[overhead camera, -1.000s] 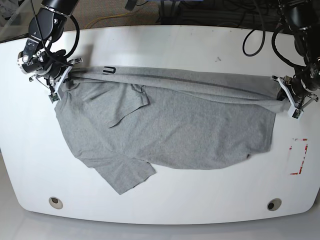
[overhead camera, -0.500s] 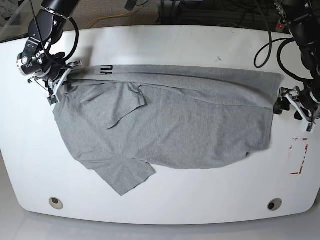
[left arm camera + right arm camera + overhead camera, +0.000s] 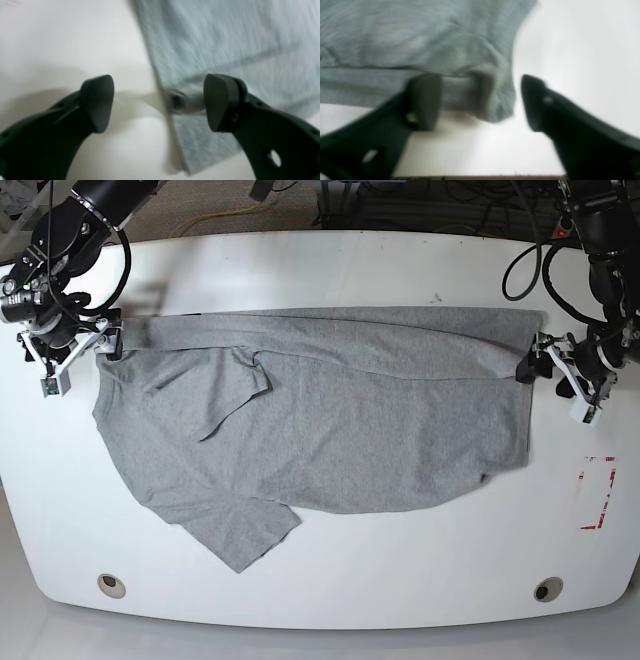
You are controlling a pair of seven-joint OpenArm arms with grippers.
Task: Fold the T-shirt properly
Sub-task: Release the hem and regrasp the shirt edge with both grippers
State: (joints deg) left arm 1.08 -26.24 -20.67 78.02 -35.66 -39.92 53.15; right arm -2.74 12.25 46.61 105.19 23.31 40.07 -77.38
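The grey T-shirt [image 3: 330,420] lies spread on the white table [image 3: 330,270], its far edge folded over in a long straight band and one sleeve [image 3: 235,530] sticking out at the front left. At the shirt's right end my left gripper [image 3: 555,375] stands open. In its wrist view the left gripper [image 3: 158,102] straddles the shirt's side edge [image 3: 200,50] and grips nothing. My right gripper [image 3: 85,350] is open at the shirt's left end. Between the spread fingers of the right gripper [image 3: 478,101] a bunched corner of the shirt [image 3: 492,100] lies loose.
A red-and-white tape mark [image 3: 598,492] sits near the table's right edge. Two round holes [image 3: 112,584] [image 3: 547,588] are near the front edge. Cables [image 3: 420,210] run behind the table.
Both grippers have opened and let go of the shirt's folded far edge, first the left, then the right. The shirt has shifted left and settled flat, and the right arm has drawn slightly outward.
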